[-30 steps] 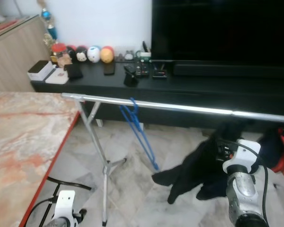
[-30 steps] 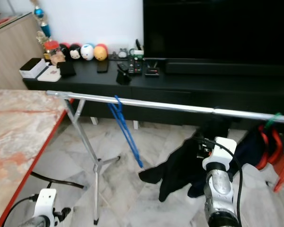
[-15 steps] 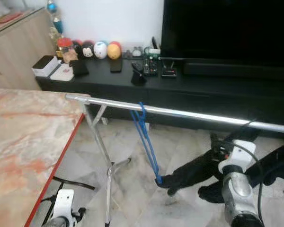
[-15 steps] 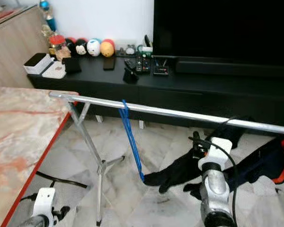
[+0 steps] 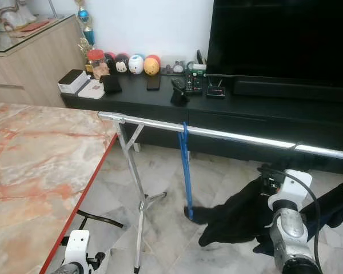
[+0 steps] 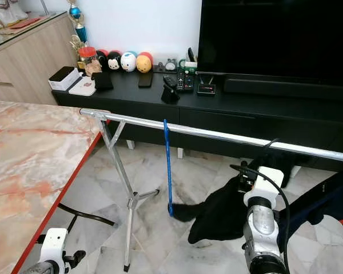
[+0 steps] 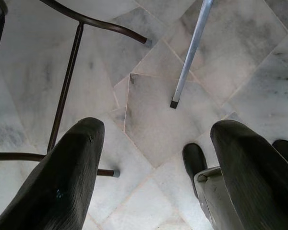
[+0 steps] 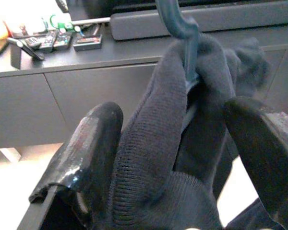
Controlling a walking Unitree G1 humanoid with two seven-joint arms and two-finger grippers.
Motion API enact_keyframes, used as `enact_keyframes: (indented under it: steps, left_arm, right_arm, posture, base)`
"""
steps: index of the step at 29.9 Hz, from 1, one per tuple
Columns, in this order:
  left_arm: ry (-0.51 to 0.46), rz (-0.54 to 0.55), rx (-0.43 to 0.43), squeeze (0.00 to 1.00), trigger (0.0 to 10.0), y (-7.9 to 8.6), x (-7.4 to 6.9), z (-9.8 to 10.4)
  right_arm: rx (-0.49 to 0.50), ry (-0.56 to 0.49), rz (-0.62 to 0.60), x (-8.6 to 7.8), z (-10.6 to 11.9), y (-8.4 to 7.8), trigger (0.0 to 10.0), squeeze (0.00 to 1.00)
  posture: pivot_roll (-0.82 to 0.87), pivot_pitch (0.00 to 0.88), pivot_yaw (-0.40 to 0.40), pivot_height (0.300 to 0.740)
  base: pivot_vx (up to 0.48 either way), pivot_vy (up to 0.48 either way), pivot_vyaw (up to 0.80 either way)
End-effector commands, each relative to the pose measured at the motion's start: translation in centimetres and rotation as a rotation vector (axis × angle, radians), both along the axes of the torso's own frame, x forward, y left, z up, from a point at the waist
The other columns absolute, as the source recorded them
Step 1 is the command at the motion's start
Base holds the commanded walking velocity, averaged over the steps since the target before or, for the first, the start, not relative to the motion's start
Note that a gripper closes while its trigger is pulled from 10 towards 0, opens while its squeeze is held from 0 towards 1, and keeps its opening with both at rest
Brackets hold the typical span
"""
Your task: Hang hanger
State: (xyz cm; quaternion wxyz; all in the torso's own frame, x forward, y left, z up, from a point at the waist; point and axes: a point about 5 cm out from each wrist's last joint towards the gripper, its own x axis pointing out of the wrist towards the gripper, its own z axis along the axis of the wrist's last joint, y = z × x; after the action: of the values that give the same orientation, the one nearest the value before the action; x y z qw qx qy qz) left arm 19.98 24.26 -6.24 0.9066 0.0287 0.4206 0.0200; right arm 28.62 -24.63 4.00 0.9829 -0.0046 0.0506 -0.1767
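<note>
While its dark teal plastic hanger (image 8: 182,33) is poking its hook out of the black knitted garment (image 8: 182,158), the right gripper (image 8: 182,143) is open around both, below the long silver clothes rail (image 5: 228,135). A thin blue hanger (image 5: 186,171) is hanging from that rail. The left gripper (image 7: 153,163) is hanging low, fingers spread apart over the grey marble floor (image 7: 149,115).

My right gripper (image 8: 173,143) is open around a dark-teal hanger (image 8: 182,28) wrapped in a black knit garment (image 8: 163,143), below the silver rail (image 5: 228,136).
</note>
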Motion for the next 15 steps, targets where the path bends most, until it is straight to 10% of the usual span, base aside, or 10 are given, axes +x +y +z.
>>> enact_keyframes:
  steps: [1,15]
  left_arm:
    - [0.016,0.014,-0.003,0.00,10.0,0.39,-0.26,-0.06]
    - [0.014,0.012,-0.014,0.00,10.0,0.33,-0.21,-0.04]
  right_arm:
    - [-0.012,0.026,-0.033,0.06,-0.06,-0.52,10.0,0.00]
    - [-0.042,0.068,-0.082,-0.08,-0.38,-0.89,10.0,0.00]
  posture:
    - [-0.19,0.000,0.060,0.740]
    - [-0.19,0.000,0.059,0.740]
  base:
    - [0.000,0.000,0.00]
    - [0.000,0.000,0.00]
